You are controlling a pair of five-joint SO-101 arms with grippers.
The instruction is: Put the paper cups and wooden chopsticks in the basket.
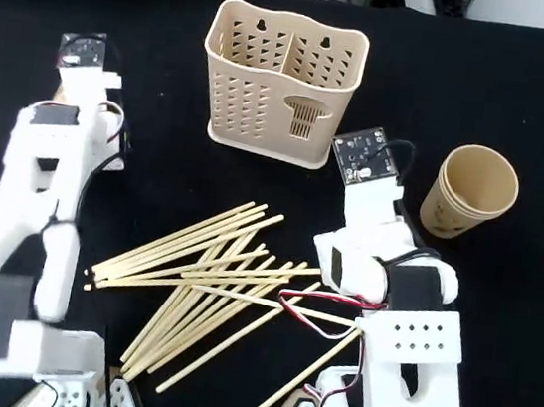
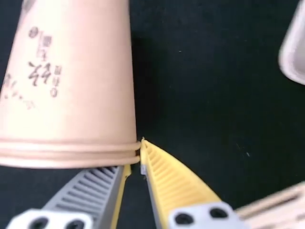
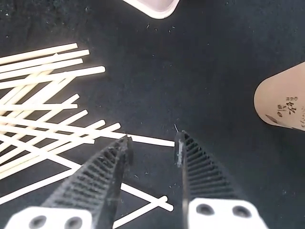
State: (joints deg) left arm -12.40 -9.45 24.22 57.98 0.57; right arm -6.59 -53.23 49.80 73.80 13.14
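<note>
— Talk me through it, biggest first.

— Black table [image 1: 538, 88]. The basket [image 1: 254, 111] stands upright on it, with two compartments. It is well beyond the fingertips of my right gripper [image 3: 153, 143], and I can see one corner of it ahead of them.

— What are those fingers doing?

— They're partly open and hold nothing. They hover over the edge of the wooden chopsticks [image 1: 205, 273], which lie in a loose, crossed heap on the table, mostly off to the left finger's side. One stick's end lies on the table in line with the gap between the tips.

— Cups?

— A stack of paper cups [image 1: 469, 194] stands upright on the table, out past the right finger's side and apart from it. Its mouth is open toward the high camera.

— And your left arm?

— The left gripper [image 2: 136, 160] has its fingers drawn close together at the rims of a stack of paper cups [image 2: 66, 81]. The grey finger [image 2: 90, 186] runs in under the rims. The yellow finger [image 2: 167, 181] touches the outside of the rims with its tip. I read that as a pinch on the cups' walls. The stack's body stretches away ahead of the fingertips, base farthest.
</note>
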